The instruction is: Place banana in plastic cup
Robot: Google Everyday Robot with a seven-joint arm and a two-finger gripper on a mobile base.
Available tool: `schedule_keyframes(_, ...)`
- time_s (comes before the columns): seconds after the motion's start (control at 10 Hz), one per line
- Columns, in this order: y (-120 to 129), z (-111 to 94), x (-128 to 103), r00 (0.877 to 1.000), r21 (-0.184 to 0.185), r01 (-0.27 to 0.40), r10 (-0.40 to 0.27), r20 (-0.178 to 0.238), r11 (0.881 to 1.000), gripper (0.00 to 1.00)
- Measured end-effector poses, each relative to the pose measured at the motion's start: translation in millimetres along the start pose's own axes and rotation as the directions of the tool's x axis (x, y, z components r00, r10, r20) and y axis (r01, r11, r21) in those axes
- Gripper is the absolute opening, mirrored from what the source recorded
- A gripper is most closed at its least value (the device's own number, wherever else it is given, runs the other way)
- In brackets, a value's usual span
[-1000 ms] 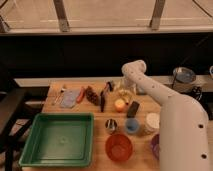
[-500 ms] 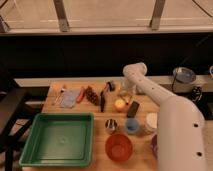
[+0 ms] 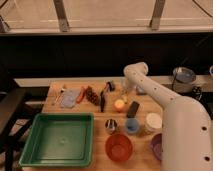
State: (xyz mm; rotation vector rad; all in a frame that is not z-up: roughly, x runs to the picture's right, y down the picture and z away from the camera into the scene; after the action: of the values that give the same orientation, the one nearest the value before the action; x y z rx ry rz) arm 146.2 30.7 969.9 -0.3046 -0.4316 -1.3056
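The gripper (image 3: 125,94) is low at the back of the table (image 3: 55,104), just behind the round yellow-orange fruit (image 3: 119,104), its fingers nearly closed. I can't tell whether the banana is pinched between them. The light-blue plastic cup (image 3: 132,125) stands nearer the front, between the metal cup (image 3: 111,125) and the white cup (image 3: 152,121).
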Motion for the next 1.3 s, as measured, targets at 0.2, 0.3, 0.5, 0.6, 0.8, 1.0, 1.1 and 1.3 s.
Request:
schedule_keyframes(0.2,3.9,-28.6,2.0,0.999,-0.001,-0.020,0.020,-0.050,1.000,0.00)
schedule_keyframes(0.3,2.3,-43.5,-0.2,0.998,0.005,-0.027,0.027,-0.064,1.000,0.00)
schedule_keyframes(0.5,12.0,-86.0,-13.4,0.995,0.016,-0.058,0.059,-0.079,0.998,0.00)
schedule_keyframes(0.6,15.8,-99.8,-23.5,0.995,0.019,-0.068,0.069,-0.074,0.997,0.00)
schedule_keyframes(0.8,20.8,-125.6,-54.9,0.994,0.022,-0.091,0.092,-0.059,0.996,0.00)
schedule_keyframes(1.0,27.6,-143.6,-89.2,0.992,0.022,-0.122,0.123,-0.038,0.992,0.00)
schedule_keyframes(1.1,27.7,-151.3,-108.1,0.991,0.020,-0.135,0.135,-0.023,0.991,0.00)
schedule_keyframes(1.3,25.9,-163.4,-147.6,0.986,0.017,-0.164,0.164,0.021,0.986,0.00)
